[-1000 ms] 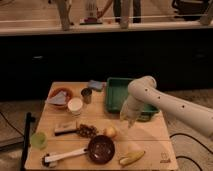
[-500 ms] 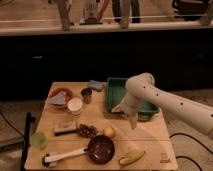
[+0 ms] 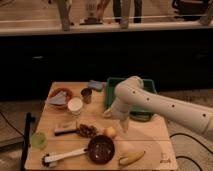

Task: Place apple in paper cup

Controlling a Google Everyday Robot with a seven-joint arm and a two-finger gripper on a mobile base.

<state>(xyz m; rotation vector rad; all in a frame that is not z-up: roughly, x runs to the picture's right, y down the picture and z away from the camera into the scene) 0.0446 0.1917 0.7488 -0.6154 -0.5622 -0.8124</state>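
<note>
While the jaws, spread unclear, hang beside the apple point(image 3: 110, 132), a bowl point(image 3: 101, 148) sits near.

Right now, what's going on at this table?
The robot's one arm reaches in from the right. Its gripper hangs low over the wooden table, just right of the apple. The apple lies on the table, not yet picked up. The paper cup stands upright farther back and left, apart from both.

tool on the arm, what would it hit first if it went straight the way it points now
Probably the bare table just right of the apple; the tool points down there, though depth is unclear.
</note>
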